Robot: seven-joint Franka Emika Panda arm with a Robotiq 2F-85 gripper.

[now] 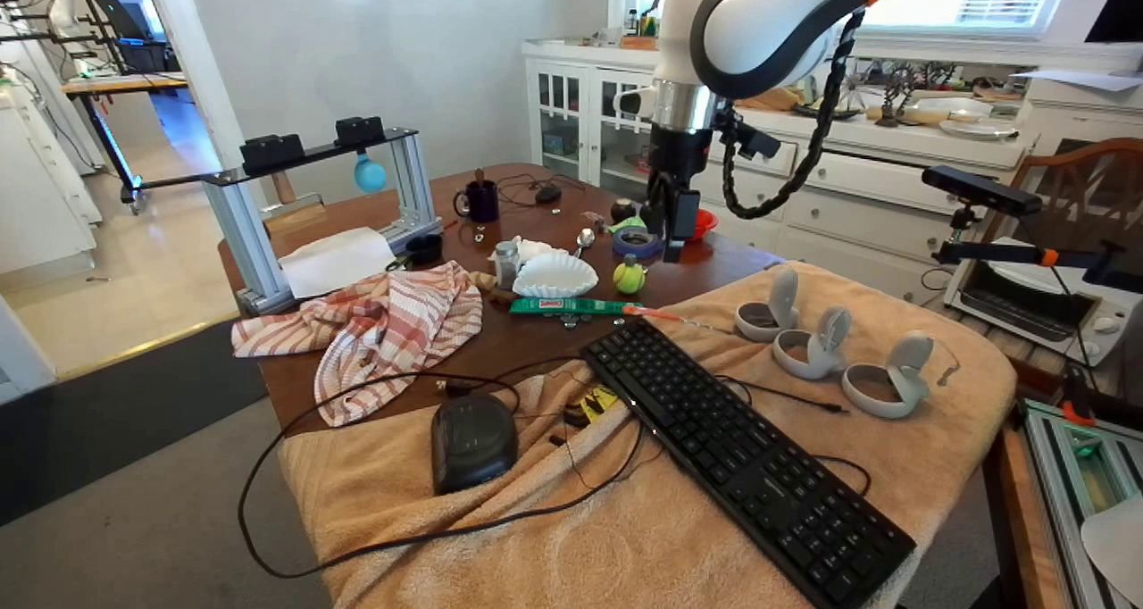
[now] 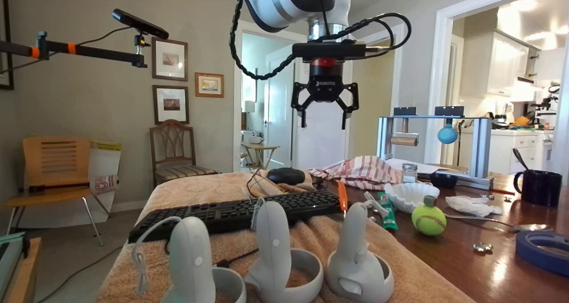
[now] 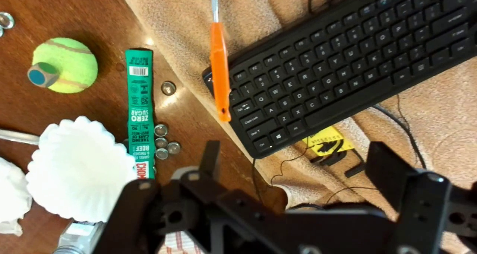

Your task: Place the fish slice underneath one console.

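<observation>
An orange-handled tool (image 3: 220, 75) with a thin metal shaft lies across the towel edge beside the keyboard's corner. It also shows in the exterior views (image 1: 654, 312) (image 2: 342, 196). Its head is cut off in the wrist view and unclear elsewhere, so I cannot confirm it is the fish slice. Three white ring-shaped controllers, perhaps the consoles, stand on the towel: a near one (image 1: 888, 381), a middle one (image 1: 811, 350) and a far one (image 1: 763, 314). My gripper (image 2: 324, 120) is open and empty, high above the table. Its fingers also show in the wrist view (image 3: 294, 153).
A black keyboard (image 1: 750, 457) lies on the tan towel (image 1: 571, 546). Nearby are a green packet (image 3: 140, 108), a tennis ball (image 3: 67, 66), a white scalloped bowl (image 3: 82, 168) and a striped cloth (image 1: 402, 323). A metal frame (image 1: 415, 180) stands behind. Cables run round a black case (image 1: 473, 444).
</observation>
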